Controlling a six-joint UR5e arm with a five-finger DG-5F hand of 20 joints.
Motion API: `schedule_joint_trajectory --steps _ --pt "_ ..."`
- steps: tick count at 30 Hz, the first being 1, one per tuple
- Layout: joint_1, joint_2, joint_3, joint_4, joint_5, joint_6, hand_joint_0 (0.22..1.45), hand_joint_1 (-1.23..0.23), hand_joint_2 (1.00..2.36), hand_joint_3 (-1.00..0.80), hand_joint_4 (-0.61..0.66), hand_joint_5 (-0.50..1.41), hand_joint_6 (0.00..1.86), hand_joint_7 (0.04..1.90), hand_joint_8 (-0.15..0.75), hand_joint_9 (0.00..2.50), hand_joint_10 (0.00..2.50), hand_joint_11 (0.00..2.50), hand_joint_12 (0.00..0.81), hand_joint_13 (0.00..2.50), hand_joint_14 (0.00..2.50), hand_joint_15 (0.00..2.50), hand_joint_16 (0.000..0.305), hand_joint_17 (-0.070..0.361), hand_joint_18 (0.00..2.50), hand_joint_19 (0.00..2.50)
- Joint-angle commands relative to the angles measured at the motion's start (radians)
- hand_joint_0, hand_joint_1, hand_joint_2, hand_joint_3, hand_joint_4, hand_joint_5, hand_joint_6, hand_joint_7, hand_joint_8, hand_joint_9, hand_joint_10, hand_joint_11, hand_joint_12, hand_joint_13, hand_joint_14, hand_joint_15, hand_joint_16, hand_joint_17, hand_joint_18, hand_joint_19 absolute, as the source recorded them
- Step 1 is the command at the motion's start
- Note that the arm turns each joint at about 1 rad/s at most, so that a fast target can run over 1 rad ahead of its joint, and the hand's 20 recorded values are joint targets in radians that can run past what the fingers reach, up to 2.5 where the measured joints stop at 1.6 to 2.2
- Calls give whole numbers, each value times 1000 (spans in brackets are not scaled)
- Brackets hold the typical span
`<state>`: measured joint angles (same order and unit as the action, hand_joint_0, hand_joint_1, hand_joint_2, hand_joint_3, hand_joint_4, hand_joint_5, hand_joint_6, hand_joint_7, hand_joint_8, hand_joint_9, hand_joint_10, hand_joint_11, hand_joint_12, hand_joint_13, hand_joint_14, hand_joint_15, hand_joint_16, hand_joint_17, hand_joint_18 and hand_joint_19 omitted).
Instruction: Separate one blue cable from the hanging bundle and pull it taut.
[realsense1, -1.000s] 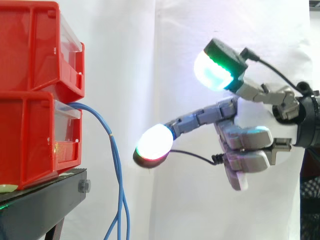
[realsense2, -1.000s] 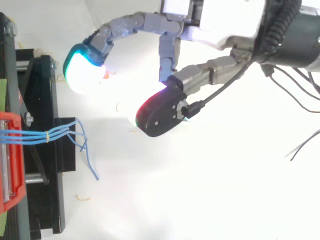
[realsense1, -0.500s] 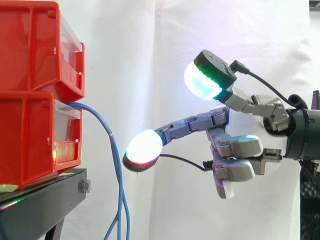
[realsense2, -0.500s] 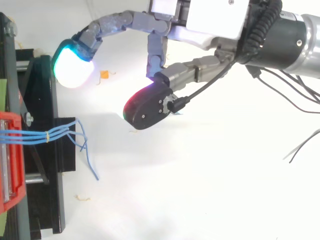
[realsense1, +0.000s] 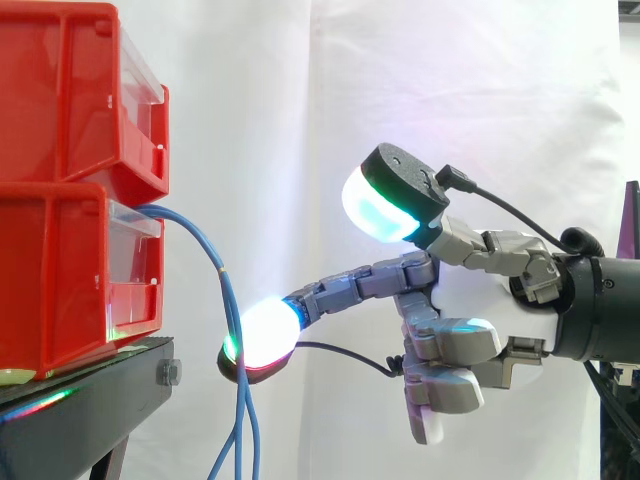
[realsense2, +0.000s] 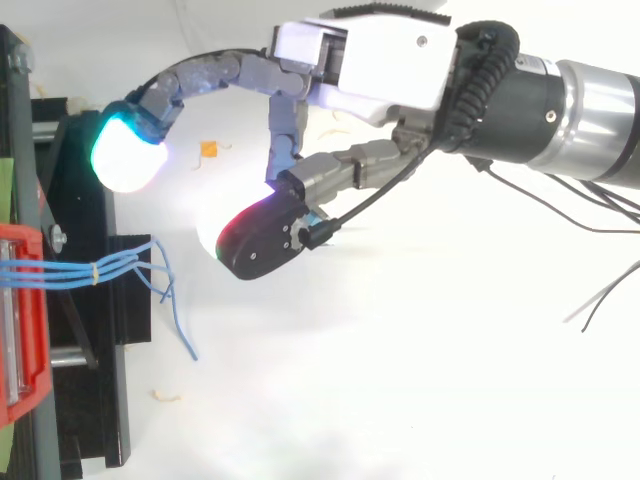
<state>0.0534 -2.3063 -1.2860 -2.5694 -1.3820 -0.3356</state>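
my hand (realsense1: 480, 320) is spread open and holds nothing, with one glowing fingertip (realsense1: 265, 335) near the blue cables (realsense2: 93, 270). i count about four of them, tied in one bundle and hanging from the lower of two stacked red bins (realsense1: 60, 270).

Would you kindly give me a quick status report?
Hand open, holding nothing. Blue cables hang bundled from lower red bin, none separated. Nothing in the way.
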Motion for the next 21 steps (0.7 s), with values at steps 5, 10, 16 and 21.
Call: schedule_joint_trajectory --steps 5,10,16,21 --pt "31 -1 1 14 64 -30 357 -535 1000 -500 260 -204 501 658 303 1758 24 936 447 1632 22 858 68 154 1686 176" --pt "63 -1 2 21 112 -40 358 -533 1000 -500 260 -202 501 661 305 1756 25 927 445 1631 21 857 68 154 1675 182" --pt "91 -21 5 25 141 -40 358 -533 1000 -500 265 -201 501 665 306 1756 25 939 444 1628 21 858 68 153 1662 187" --pt "118 -41 20 26 172 -34 358 -532 1000 -500 265 -199 501 666 301 1756 25 934 445 1626 24 859 68 152 1658 197"
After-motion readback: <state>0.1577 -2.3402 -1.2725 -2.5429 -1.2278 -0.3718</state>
